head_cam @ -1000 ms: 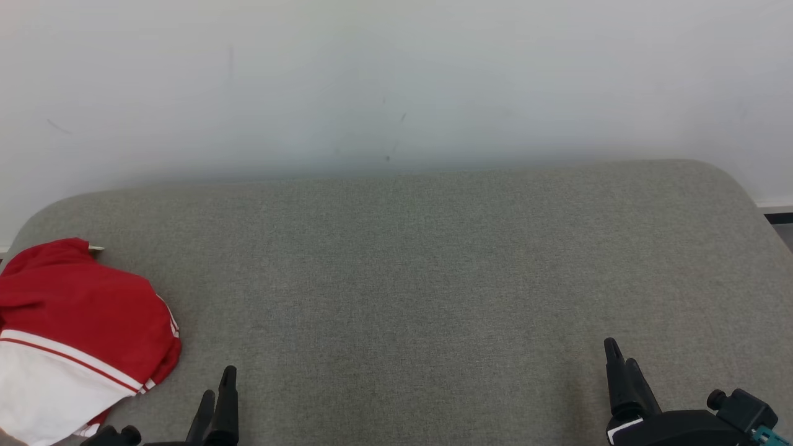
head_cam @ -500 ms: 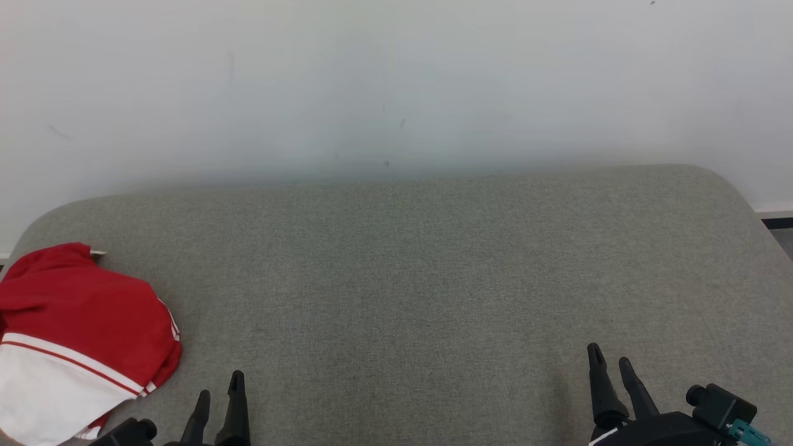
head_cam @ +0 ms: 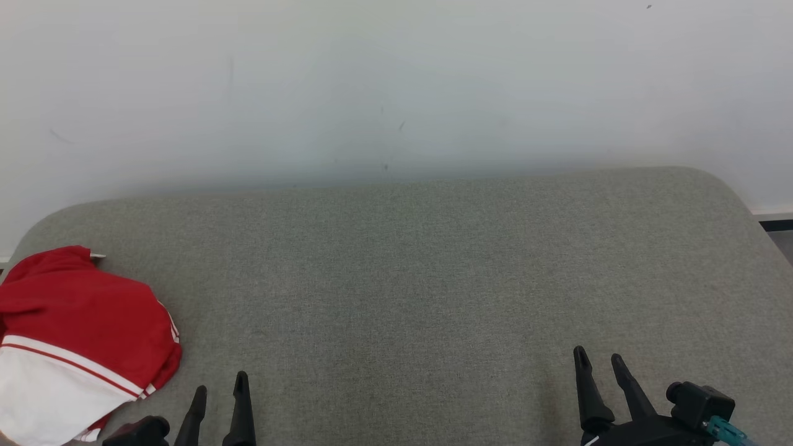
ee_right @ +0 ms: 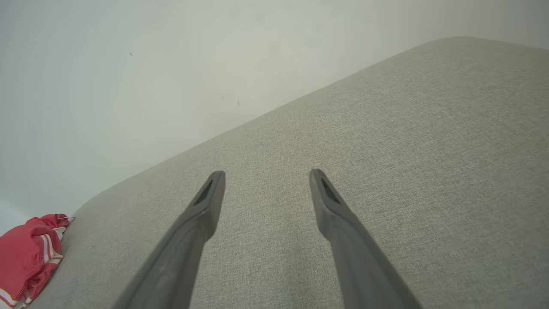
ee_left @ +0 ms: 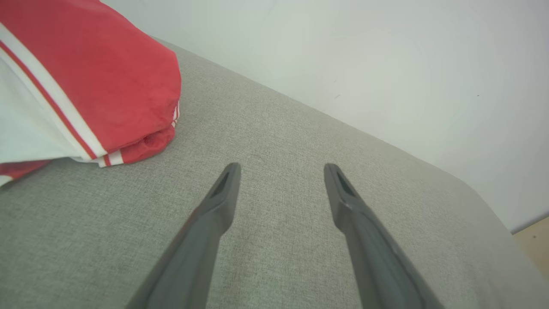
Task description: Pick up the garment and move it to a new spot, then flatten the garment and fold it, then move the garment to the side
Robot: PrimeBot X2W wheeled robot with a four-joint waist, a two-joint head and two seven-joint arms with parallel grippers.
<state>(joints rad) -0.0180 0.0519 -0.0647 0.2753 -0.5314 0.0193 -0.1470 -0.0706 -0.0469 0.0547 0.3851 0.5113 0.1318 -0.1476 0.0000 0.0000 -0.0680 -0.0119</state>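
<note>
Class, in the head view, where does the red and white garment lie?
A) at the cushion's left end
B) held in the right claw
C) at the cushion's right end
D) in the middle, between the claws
A: the garment lies bunched at the grey cushion left end, outside the left claw.

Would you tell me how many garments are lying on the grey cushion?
1: the garment lies bunched at the left edge of the cushion; others could lie out of frame.

Soft red cloth garment (head_cam: 74, 316), rough woven grey cushion (head_cam: 433, 279), matt wall (head_cam: 396, 80)
</note>
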